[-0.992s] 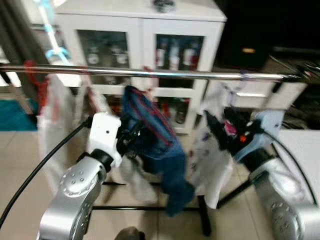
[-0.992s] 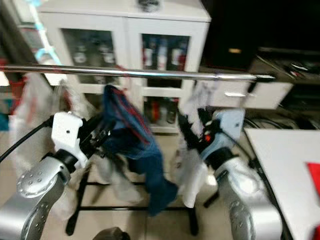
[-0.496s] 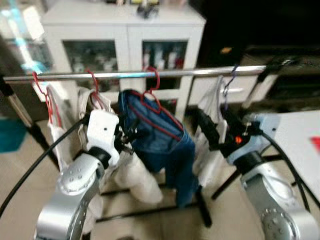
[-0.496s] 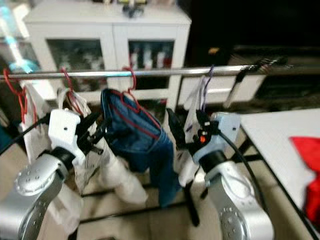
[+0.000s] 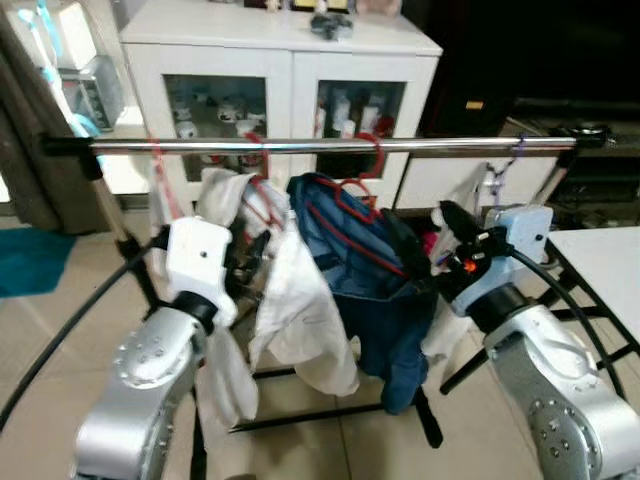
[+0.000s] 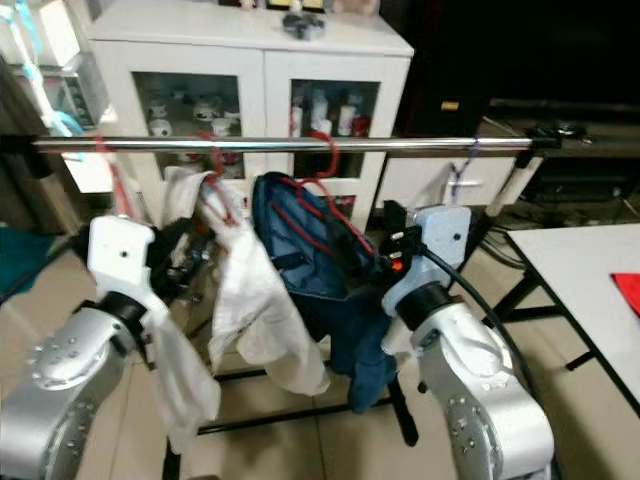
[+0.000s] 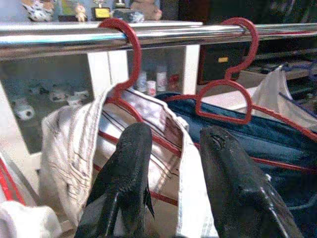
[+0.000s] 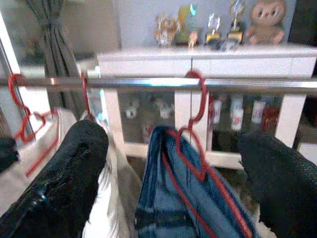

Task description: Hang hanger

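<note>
A silver rail (image 5: pixel 320 146) carries a red hanger (image 5: pixel 368 165) with blue jeans (image 5: pixel 385 300), its hook over the rail. Beside it hangs another red hanger (image 7: pixel 130 44) with a pair of white trousers. My left gripper (image 7: pixel 177 134) is open just under the rail, with the trousers' edge lying between its fingers (image 7: pixel 124 168). My right gripper (image 8: pixel 173 144) is wide open and faces the jeans hanger (image 8: pixel 190 144) without touching it. In the left eye view it sits at the jeans' right side (image 5: pixel 425 240).
A white glass-door cabinet (image 5: pixel 280 60) stands behind the rail. More garments hang at the rail's far left and on a purple hanger (image 5: pixel 515 152) at its right. A white table (image 5: pixel 610 260) is at right, the rack's black feet (image 5: pixel 300 415) on tiles, a teal rug (image 5: pixel 30 260) at left.
The camera has swung and the picture is sharper. The jeans hanger's red hook now sits plainly over the rail. Both grippers have stayed close to the hanging clothes.
</note>
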`<state>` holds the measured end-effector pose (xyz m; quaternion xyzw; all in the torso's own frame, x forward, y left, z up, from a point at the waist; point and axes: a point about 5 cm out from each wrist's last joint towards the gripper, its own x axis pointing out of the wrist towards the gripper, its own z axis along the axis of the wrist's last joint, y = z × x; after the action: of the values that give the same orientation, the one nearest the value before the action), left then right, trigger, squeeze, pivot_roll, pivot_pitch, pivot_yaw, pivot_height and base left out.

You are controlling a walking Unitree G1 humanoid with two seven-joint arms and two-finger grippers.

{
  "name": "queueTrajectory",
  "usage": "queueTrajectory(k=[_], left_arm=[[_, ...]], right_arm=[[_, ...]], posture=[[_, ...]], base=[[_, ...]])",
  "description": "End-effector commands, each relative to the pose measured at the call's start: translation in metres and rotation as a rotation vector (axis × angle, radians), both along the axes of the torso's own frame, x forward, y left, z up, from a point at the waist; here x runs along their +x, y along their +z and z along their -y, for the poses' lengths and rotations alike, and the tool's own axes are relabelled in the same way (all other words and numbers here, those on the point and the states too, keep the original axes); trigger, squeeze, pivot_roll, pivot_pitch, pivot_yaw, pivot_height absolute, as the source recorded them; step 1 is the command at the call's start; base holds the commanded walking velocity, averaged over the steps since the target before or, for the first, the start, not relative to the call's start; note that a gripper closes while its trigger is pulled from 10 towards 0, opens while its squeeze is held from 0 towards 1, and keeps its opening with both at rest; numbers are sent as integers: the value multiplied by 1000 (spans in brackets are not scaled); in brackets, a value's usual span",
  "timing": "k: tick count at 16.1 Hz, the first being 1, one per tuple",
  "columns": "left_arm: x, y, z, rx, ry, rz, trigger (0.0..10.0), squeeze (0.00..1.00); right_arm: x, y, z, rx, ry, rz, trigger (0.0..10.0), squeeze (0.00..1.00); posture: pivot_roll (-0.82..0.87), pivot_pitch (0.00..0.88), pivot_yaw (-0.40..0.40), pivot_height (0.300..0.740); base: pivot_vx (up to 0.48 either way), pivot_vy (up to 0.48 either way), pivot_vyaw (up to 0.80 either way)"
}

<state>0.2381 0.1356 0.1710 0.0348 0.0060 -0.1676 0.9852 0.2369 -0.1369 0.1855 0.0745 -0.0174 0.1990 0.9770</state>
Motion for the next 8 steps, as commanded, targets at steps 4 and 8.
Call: queueTrajectory(k=[4, 8], left_arm=[[2, 4, -5, 31, 15, 12, 10000, 0], [3, 6, -9, 85, 42, 26, 10000, 0]], right_arm=[[7, -6, -7, -50, 11, -8, 10000, 1000], [10, -5, -15, 34, 40, 20, 10000, 1000]], posture=[[133, 0, -41, 740], [151, 0, -52, 740]], base=[[0, 123, 800], [0, -120, 800]])
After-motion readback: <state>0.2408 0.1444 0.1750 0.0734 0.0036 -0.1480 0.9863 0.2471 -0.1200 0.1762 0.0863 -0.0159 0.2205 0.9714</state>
